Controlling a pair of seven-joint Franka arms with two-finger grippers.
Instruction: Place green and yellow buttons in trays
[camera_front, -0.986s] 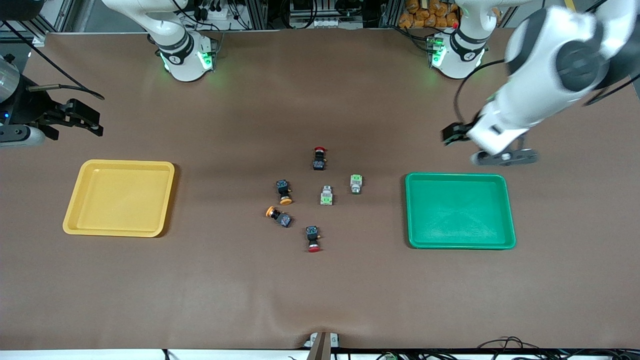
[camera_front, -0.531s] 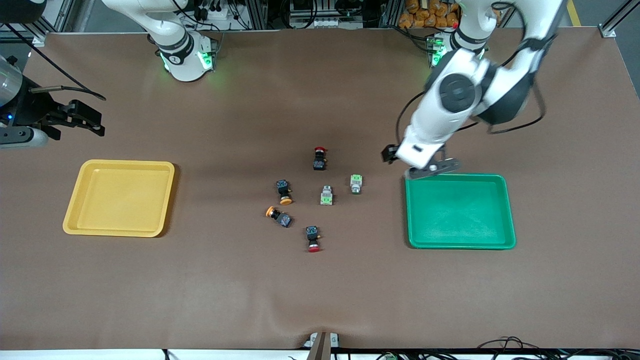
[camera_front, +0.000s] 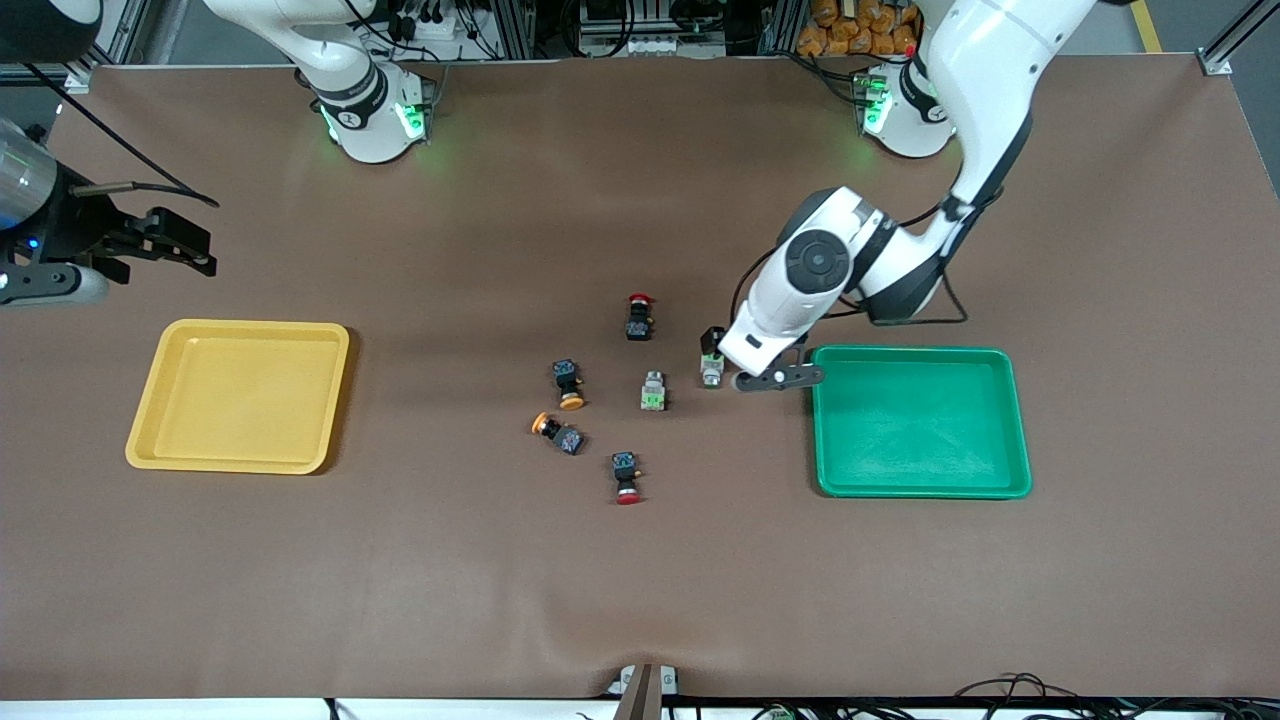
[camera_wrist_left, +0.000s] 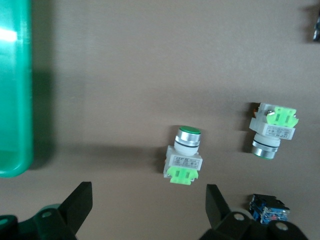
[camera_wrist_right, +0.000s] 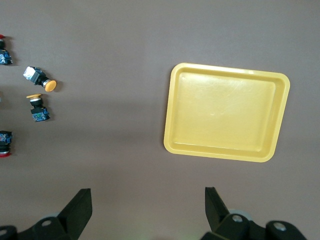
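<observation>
**Inspector A:** Where do the trays sit?

**Inspector B:** The green tray (camera_front: 919, 421) lies at the left arm's end of the table and holds nothing. The yellow tray (camera_front: 239, 395) lies well apart from it, at the right arm's end, also with nothing in it. All six switches lie on the mat between the green tray and the yellow one.

**Inspector A:** The green buttons?

**Inspector B:** One green button (camera_front: 711, 371) lies a clear gap away from the green tray's rim, toward the middle of the table. The second green button (camera_front: 653, 390) lies a little farther from the green tray and slightly nearer the front camera. Both are on their sides.

**Inspector A:** And the yellow ones?

**Inspector B:** Two yellow buttons, one (camera_front: 569, 385) and another (camera_front: 556, 432), lie farther from the green tray than the green pair, close to each other. Two red switches, one (camera_front: 639, 316) and one (camera_front: 626, 477), lie in the same cluster.

**Inspector A:** State of the left gripper?

**Inspector B:** The left gripper (camera_wrist_left: 149, 207) hangs over the green button nearest the green tray. Its fingers (camera_wrist_left: 80, 202) stand wide apart and hold nothing; the button shows in the gap, untouched.

**Inspector A:** The right gripper?

**Inspector B:** The right gripper (camera_front: 180, 242) waits in the air near the yellow tray, well apart from the green tray. Its fingers (camera_wrist_right: 216, 204) are spread wide and empty.
</observation>
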